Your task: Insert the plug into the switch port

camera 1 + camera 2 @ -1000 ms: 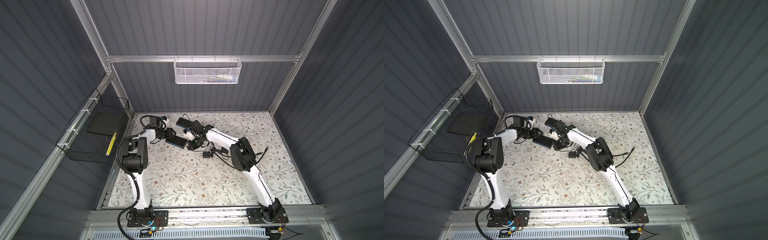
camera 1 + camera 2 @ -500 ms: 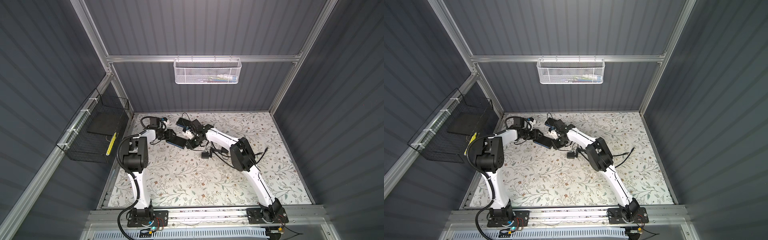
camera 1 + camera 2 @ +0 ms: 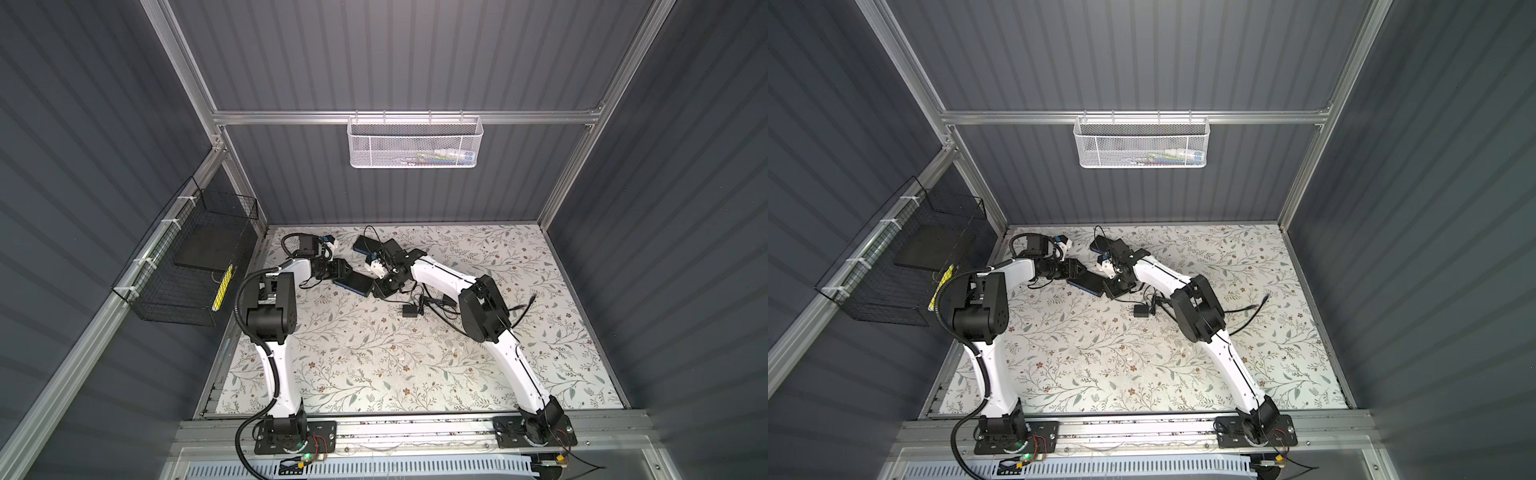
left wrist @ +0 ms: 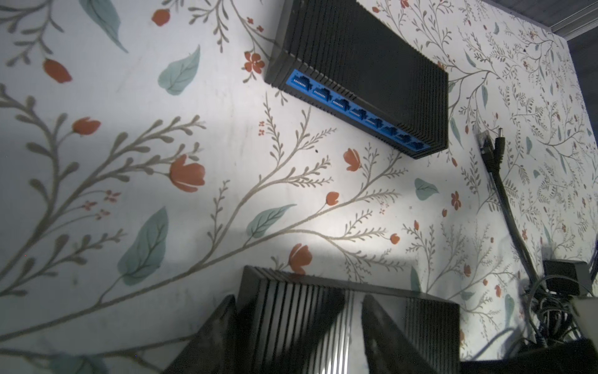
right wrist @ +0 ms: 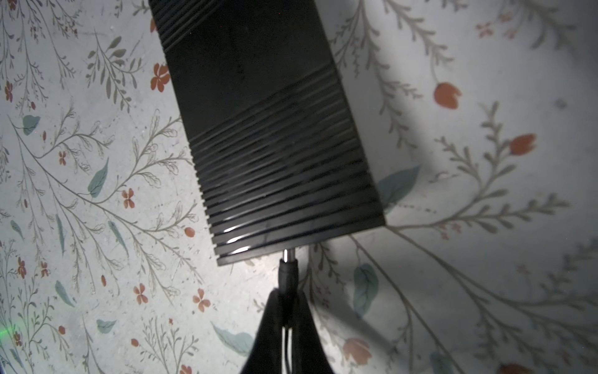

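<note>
Nearest, two arm bases sit on the rail (image 3: 395,432) at the front edge of the floral desk (image 3: 374,365), and the left arm (image 3: 270,307) and the right arm (image 3: 482,307) both reach toward its far half; past the elbows one small black power adapter (image 3: 409,310) lies in a tangle of dark cables (image 3: 434,303); in the left wrist view two loose cable ends lie side by side on the desk, one spare barrel connector (image 4: 500,142) and one clear network connector (image 4: 482,138); beyond the adapter the two grippers meet at the nearer switch (image 3: 353,282), one of two flat black ribbed boxes, lying with its blue long side turned toward the front of the desk; the left gripper (image 4: 297,299) is part open over one end of it, one finger at its side edge and the other across its ribbed top; the right gripper (image 5: 286,296) is closed tight on the single black plug (image 5: 287,270), whose metal tip touches the short end of that box; the switch port lies in that end, hidden beneath the top edge, so I cannot tell how deep the tip sits; farther back the farther switch (image 4: 362,64) lies flat, apart from both grippers, showing eight ports in its blue face (image 4: 356,113); farthest, two baskets hang on the walls, one black wire basket (image 3: 183,266) at the left and one white mesh basket (image 3: 415,141) at the back.
</note>
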You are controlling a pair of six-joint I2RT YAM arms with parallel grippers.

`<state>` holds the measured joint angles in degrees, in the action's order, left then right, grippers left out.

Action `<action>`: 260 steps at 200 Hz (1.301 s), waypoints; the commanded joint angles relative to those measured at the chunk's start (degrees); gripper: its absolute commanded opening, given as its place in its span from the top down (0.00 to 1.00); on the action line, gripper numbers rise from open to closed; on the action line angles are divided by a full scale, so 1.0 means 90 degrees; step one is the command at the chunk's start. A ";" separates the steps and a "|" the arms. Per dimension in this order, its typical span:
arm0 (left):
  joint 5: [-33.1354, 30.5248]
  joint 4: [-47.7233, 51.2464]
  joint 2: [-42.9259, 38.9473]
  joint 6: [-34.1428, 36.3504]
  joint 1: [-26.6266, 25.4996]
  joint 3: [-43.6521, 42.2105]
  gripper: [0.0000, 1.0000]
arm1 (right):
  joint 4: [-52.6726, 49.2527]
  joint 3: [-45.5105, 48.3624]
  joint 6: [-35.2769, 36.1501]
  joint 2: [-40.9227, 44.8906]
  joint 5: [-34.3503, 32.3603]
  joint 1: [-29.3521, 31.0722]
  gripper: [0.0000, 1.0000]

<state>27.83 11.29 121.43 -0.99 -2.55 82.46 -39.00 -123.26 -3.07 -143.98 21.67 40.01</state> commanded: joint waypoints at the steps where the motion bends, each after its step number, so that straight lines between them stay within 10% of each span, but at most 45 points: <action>1: 0.0512 0.0338 0.0151 0.0260 -0.0030 0.0193 0.38 | 0.0260 -0.0122 0.0077 -0.0169 -0.0013 0.0030 0.93; 260: 0.0694 0.1832 0.0649 0.1361 -0.0722 0.1064 0.39 | 0.0470 0.0502 -0.0250 0.0578 -0.0665 -0.0091 0.94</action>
<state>29.08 20.25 126.06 10.37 -6.22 91.90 -38.61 -118.19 -4.34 -141.03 17.69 39.81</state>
